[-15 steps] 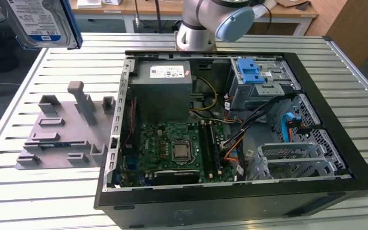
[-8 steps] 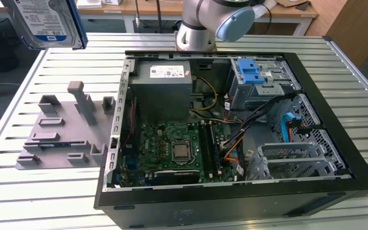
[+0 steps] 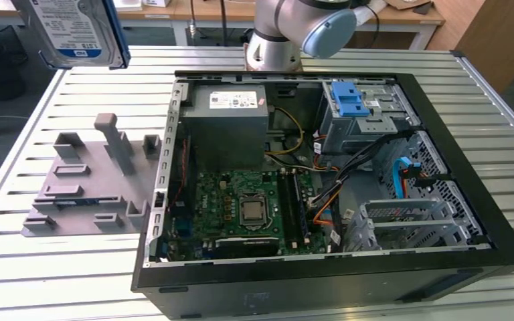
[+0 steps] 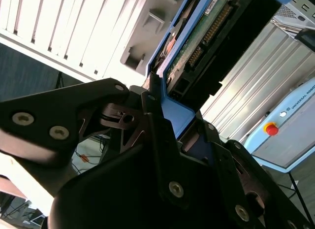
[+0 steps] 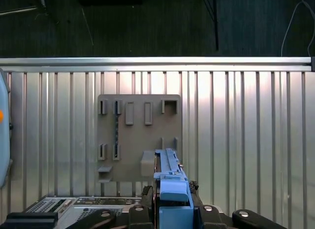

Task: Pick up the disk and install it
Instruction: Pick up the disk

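Gripper [image 4: 165, 115] clenched on the disk [image 3: 71, 30] by its blue carrier, held high at the exterior view's far left, above the grey holder [image 3: 92, 180]. Pickup done — the disk is not yet inside the open computer case [image 3: 328, 284].

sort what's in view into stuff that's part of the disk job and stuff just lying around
Part of the job: disk, gripped in the claw; open computer case; probably its blue-latched drive cage.

Just lying about: grey slotted plate; power supply box; motherboard; slatted table.
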You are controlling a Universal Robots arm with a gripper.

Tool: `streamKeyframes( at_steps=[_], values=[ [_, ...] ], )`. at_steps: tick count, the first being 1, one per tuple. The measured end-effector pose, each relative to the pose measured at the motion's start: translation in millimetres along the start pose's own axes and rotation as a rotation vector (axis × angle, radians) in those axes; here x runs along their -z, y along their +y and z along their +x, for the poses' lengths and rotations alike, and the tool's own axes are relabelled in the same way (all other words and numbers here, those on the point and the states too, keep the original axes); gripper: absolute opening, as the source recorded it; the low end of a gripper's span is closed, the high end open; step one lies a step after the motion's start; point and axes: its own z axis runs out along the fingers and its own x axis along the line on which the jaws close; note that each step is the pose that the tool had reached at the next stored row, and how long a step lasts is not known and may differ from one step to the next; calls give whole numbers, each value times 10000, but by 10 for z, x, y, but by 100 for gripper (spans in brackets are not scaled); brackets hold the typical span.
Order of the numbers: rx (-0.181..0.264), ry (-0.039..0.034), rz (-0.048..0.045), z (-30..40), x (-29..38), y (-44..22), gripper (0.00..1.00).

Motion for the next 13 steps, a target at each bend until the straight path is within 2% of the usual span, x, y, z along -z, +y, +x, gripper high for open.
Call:
streamKeyframes(
  at_steps=[13],
  values=[
    [0,0,0,-3,1,-146,36]
  ],
)
